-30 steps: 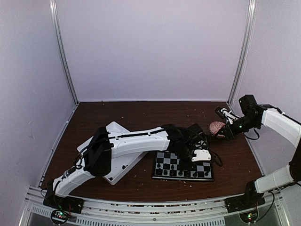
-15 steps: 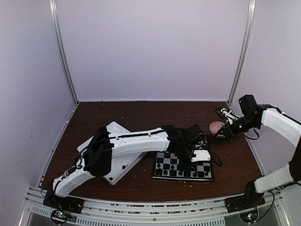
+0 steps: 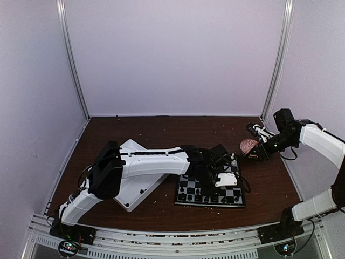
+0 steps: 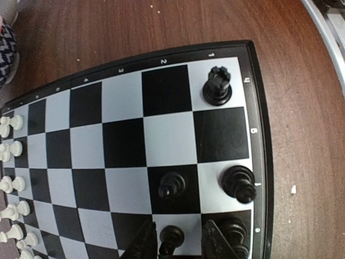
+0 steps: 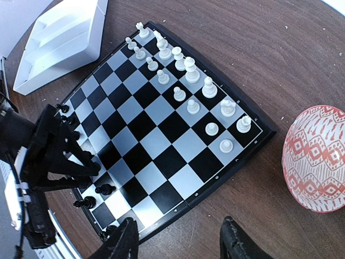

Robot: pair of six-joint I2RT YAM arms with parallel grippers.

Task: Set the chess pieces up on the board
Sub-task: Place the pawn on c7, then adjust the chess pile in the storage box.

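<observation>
Release — left gripper, pinched a moment ago, spreads around an upright black pawn (second row from the board's edge): one more set. Right gripper hangs spread.

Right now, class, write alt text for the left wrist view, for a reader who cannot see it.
The left claw hangs open around a black pawn standing on the board. Four other black pieces stand nearby; white pieces line the left edge.

The left claw hangs over the board.
</observation>
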